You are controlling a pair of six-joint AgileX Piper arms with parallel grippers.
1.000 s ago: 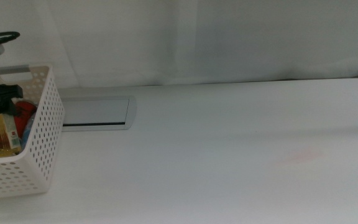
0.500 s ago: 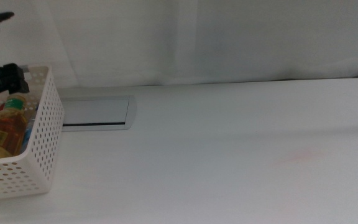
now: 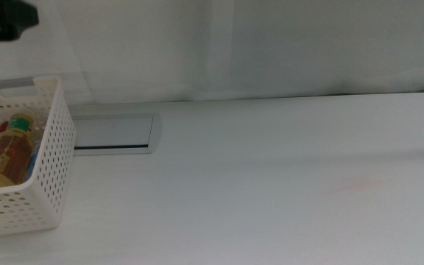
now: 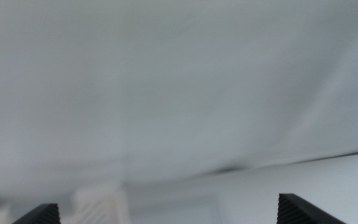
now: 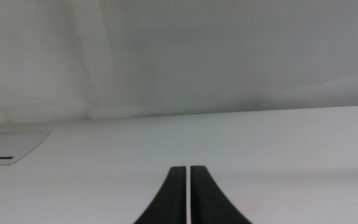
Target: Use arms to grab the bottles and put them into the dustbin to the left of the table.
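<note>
The white perforated dustbin (image 3: 50,158) stands at the table's left end. The yellow-liquid bottle (image 3: 7,156) lies inside it, leaning, with its cap towards the back. A sliver of blue (image 3: 32,163) shows beside it, and the red can is mostly hidden. My left gripper (image 3: 6,18) hangs high above the dustbin at the picture's top left corner. In the blurred left wrist view its jaws stand wide apart and hold nothing (image 4: 166,214). My right gripper (image 5: 187,186) is shut and empty, low over the white table (image 5: 278,143), and is out of the middle view.
A recessed grey panel (image 3: 112,132) lies in the tabletop just right of the dustbin and also shows in the right wrist view (image 5: 11,146). A faint pink smear (image 3: 359,184) marks the table. A white curtain hangs behind.
My left gripper has let go of the yellow-liquid bottle inside the dustbin and risen up out of it to the top left corner. The bottle now rests in the dustbin.
</note>
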